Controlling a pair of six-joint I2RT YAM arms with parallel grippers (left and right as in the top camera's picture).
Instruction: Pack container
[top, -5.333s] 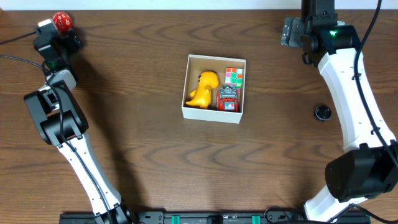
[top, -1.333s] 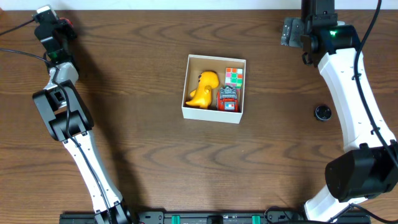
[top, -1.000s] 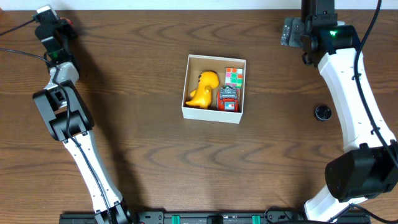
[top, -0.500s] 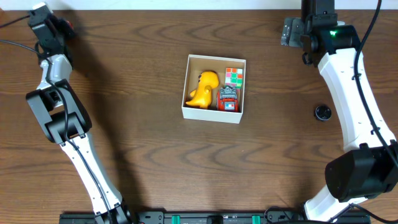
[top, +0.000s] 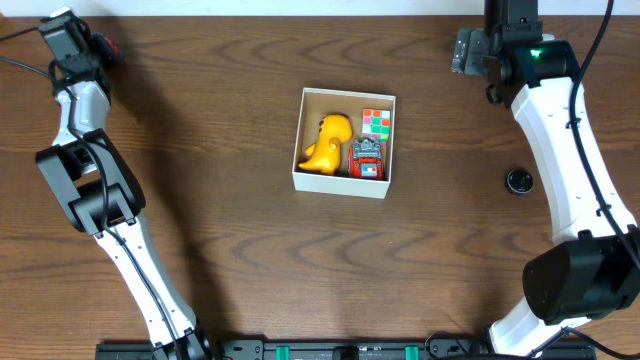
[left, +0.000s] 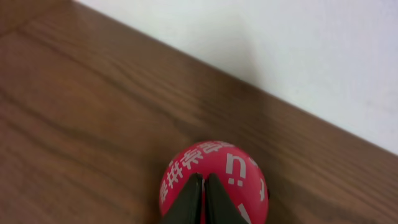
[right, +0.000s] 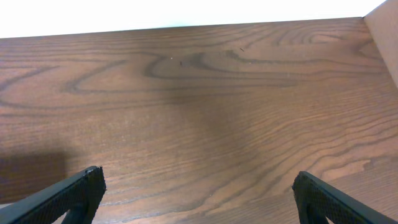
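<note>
At the far left corner of the surface (top: 220, 250), your left pincer (left: 203, 186) is fully closed. Its two fingers are pressed together and hold nothing. A red ball (left: 239, 171) with white letters lies just beyond the fingertips; you cannot tell whether they touch it. In the middle of the surface stands the container (top: 340, 184). Inside it you see a yellow toy (top: 328, 142) on the left, a colour cube (top: 377, 122) in the far right corner and a small red toy (top: 367, 160) in the near right corner. Further right lies a small black round thing (top: 518, 180). At the far right, your right pincer (right: 199, 196) is wide open over bare wood, with nothing between its fingers.
</note>
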